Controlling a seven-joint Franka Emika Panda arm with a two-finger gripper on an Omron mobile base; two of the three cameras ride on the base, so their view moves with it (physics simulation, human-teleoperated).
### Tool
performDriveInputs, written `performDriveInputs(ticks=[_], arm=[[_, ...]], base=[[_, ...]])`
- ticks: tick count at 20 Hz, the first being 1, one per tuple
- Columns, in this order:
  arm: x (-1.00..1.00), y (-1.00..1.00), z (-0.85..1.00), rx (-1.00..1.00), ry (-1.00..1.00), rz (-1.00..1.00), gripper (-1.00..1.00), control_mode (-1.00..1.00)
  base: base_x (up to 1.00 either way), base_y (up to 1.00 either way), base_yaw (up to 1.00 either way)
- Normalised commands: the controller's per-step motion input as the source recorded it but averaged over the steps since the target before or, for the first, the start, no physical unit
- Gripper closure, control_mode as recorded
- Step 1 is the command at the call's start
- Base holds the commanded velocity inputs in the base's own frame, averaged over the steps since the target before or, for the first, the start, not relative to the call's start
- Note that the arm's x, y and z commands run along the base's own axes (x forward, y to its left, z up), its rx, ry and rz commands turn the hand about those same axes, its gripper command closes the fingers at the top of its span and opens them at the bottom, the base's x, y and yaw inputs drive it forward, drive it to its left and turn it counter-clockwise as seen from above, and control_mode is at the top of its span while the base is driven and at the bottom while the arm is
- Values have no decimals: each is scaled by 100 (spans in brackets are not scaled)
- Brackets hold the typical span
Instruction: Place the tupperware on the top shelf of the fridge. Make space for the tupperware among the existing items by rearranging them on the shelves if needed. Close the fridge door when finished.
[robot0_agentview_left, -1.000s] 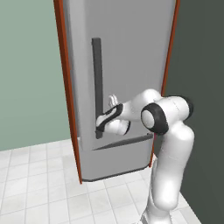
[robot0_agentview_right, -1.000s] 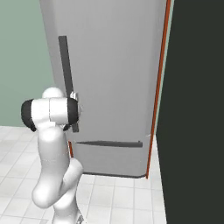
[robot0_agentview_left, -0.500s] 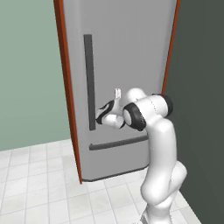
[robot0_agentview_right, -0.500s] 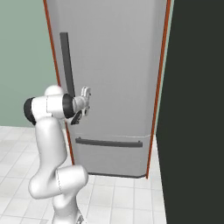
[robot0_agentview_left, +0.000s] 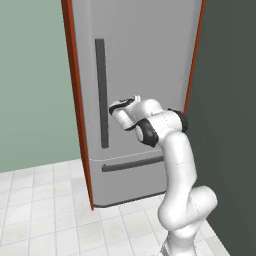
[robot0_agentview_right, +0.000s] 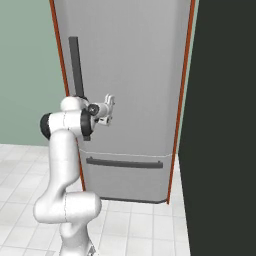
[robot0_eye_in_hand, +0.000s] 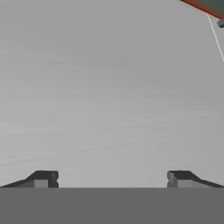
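The fridge door (robot0_agentview_left: 145, 60) (robot0_agentview_right: 130, 55) stands shut, a flat light-grey panel with its dark vertical bar handle (robot0_agentview_left: 101, 90) (robot0_agentview_right: 76, 65) near the left side. My gripper (robot0_agentview_left: 123, 104) (robot0_agentview_right: 109, 102) (robot0_eye_in_hand: 111, 179) is held up against the door face, just right of the handle's lower half. It is open, and its two dark fingertips (robot0_eye_in_hand: 43, 177) stand wide apart with bare grey panel between them. The tupperware, the top shelf and the existing items are hidden behind the shut door.
Reddish-brown wood (robot0_agentview_left: 77, 115) (robot0_agentview_right: 181, 105) frames the fridge on both sides. A dark bottom drawer bar (robot0_agentview_left: 132, 163) (robot0_agentview_right: 124, 163) runs below my hand. A dark wall (robot0_agentview_left: 230, 100) (robot0_agentview_right: 225, 125) stands close on the right, and pale floor tiles (robot0_agentview_left: 40, 215) lie in front.
The walls and floor have not shifted, so the base cameras stayed still. My hand rose from the handle's lower end to a spot higher on the door, right of the handle.
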Motion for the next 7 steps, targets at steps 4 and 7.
performDriveInputs(ticks=[4,7], arm=[[86,39,-3,-3,32,-17,-100,-100],[100,54,4,0,25,-7,-100,-100]], base=[[0,0,0],[0,0,0]])
